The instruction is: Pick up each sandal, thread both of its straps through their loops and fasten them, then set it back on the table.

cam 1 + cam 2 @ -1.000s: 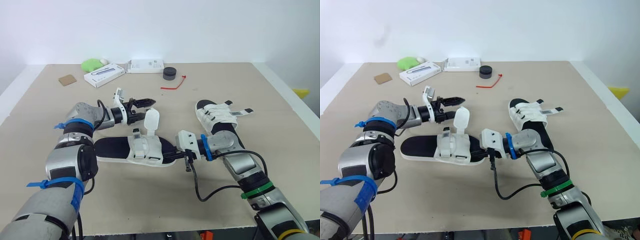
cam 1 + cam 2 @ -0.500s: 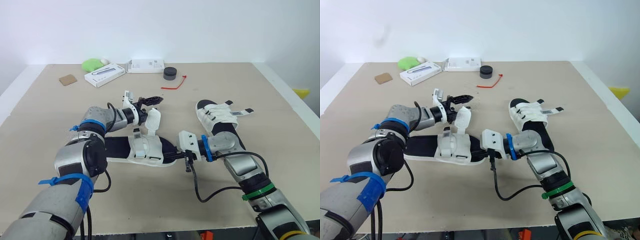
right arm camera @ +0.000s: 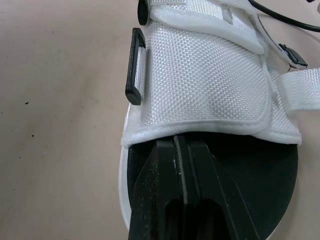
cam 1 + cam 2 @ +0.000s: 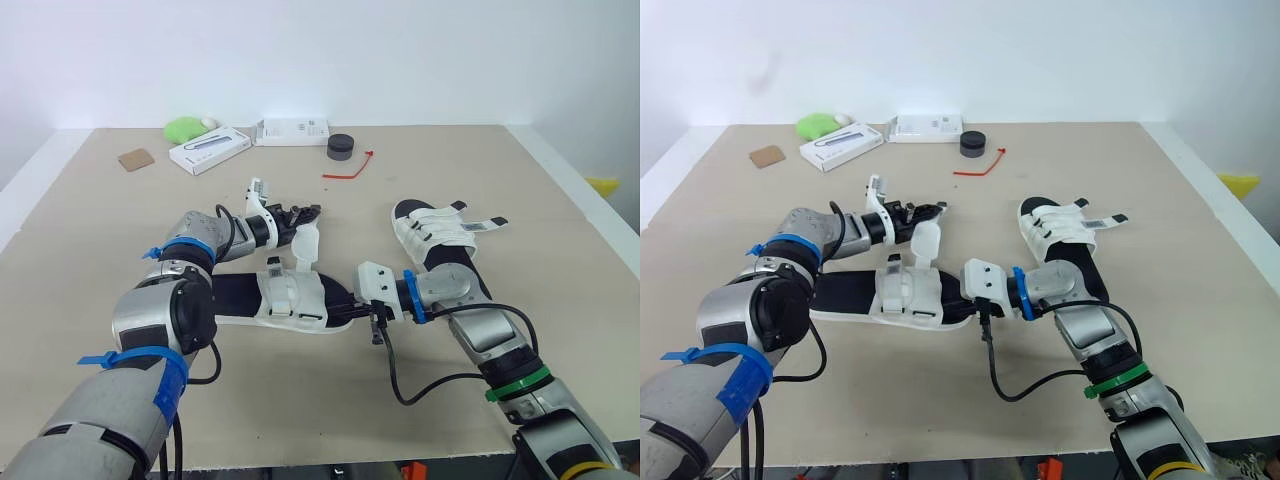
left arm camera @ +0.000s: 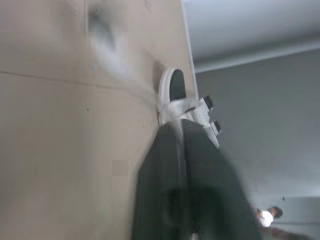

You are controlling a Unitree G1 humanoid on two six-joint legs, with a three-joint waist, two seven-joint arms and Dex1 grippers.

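A black-soled sandal (image 4: 280, 298) with white straps lies at the table's middle. One strap (image 4: 306, 240) stands upright from it. My left gripper (image 4: 306, 211) is shut just at that strap's top edge; whether it pinches the strap I cannot tell. My right gripper (image 4: 345, 297) is shut and rests on the black footbed (image 3: 260, 170) at the sandal's right end, beside a broad white strap (image 3: 200, 85) with a black loop (image 3: 135, 67). The second sandal (image 4: 437, 240) lies to the right, a strap tail (image 4: 485, 224) sticking out.
At the table's far side lie a green object (image 4: 184, 128), two white boxes (image 4: 208, 150) (image 4: 292, 131), a black round piece (image 4: 340, 146), a red tie (image 4: 348, 167) and a brown card (image 4: 134, 158). The right table edge (image 4: 590, 215) runs near the second sandal.
My left gripper moved right to the upright strap's top and went from wide open to shut. The right arm and both sandals stayed put.
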